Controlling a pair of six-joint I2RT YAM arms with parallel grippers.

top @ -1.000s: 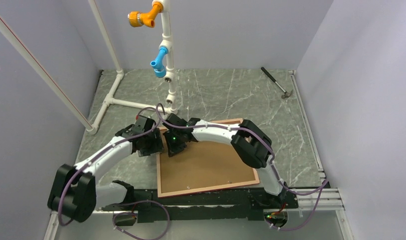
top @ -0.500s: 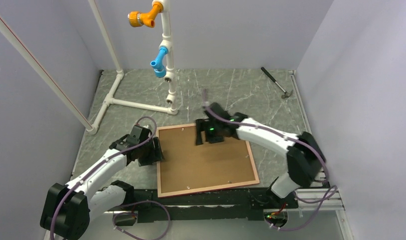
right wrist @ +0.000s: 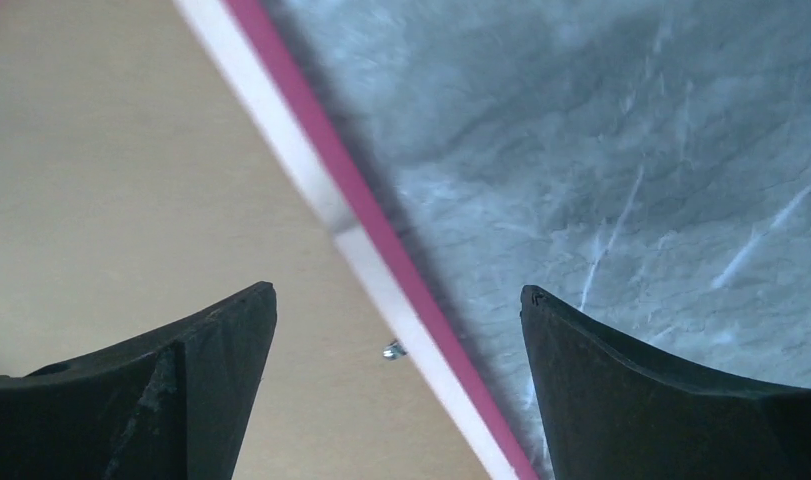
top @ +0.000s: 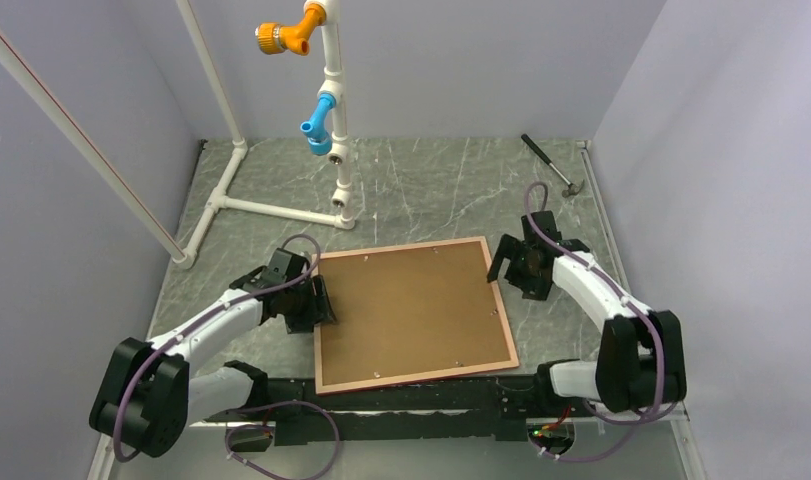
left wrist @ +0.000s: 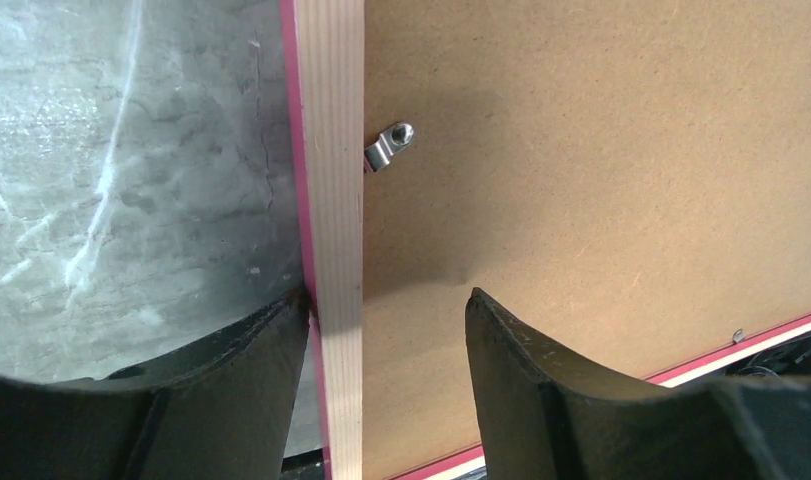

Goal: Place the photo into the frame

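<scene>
Top external: right claw opened, at frame edge.

The frame lies face down, so we see only its pale back rail and a pink edge — the front is hidden. The brown backing panel covers whatever sits beneath; we cannot tell whether the photo is there. In the right wrist view the rail is blurred, and a small metal clip is too soft to make out. The pipe stand runs off the top edge.
</scene>
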